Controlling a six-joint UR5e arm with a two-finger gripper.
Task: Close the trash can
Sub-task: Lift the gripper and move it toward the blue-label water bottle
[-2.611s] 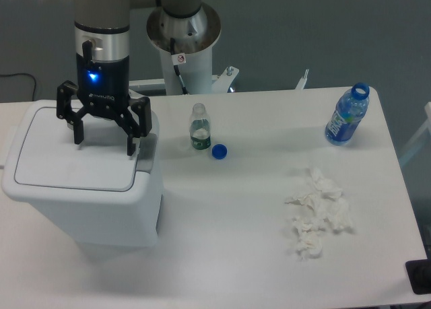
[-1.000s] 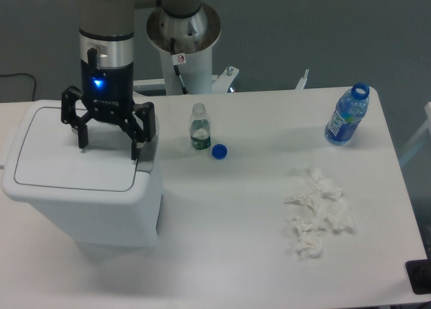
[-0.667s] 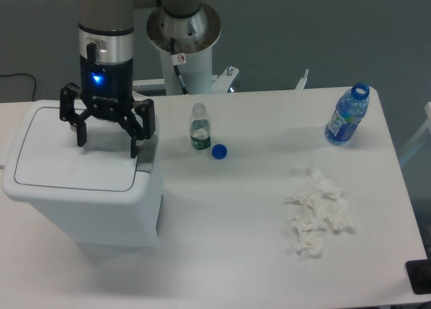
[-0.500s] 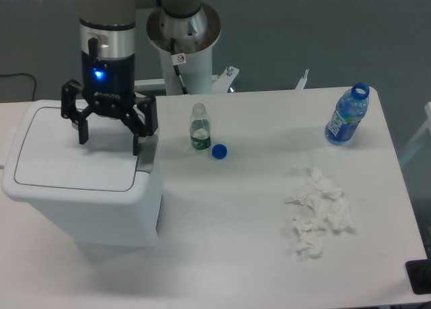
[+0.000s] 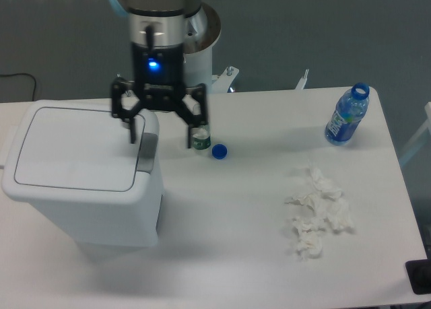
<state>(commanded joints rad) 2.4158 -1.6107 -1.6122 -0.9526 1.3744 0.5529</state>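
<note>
Trash can (image 5: 84, 181) stands at the table's (image 5: 236, 255) left end, its flat lid down. Right of the trash can stand a small uncapped bottle (image 5: 199, 135) and a blue capped bottle (image 5: 347, 115). The gripper (image 5: 160, 138), fingers spread wide, hangs above the trash can's right rim.

We are finding very little that can be read. The claw (image 5: 160, 139) is carrying a pale line of lettering on its black body just under the blue light, but it is blurring into a smear (no letters come clear). The blue bottle (image 5: 346, 116) is wearing a printed blue label and the small clear bottle (image 5: 199, 137) a green one; both are staying too small for us to make out any words or numbers.
</note>
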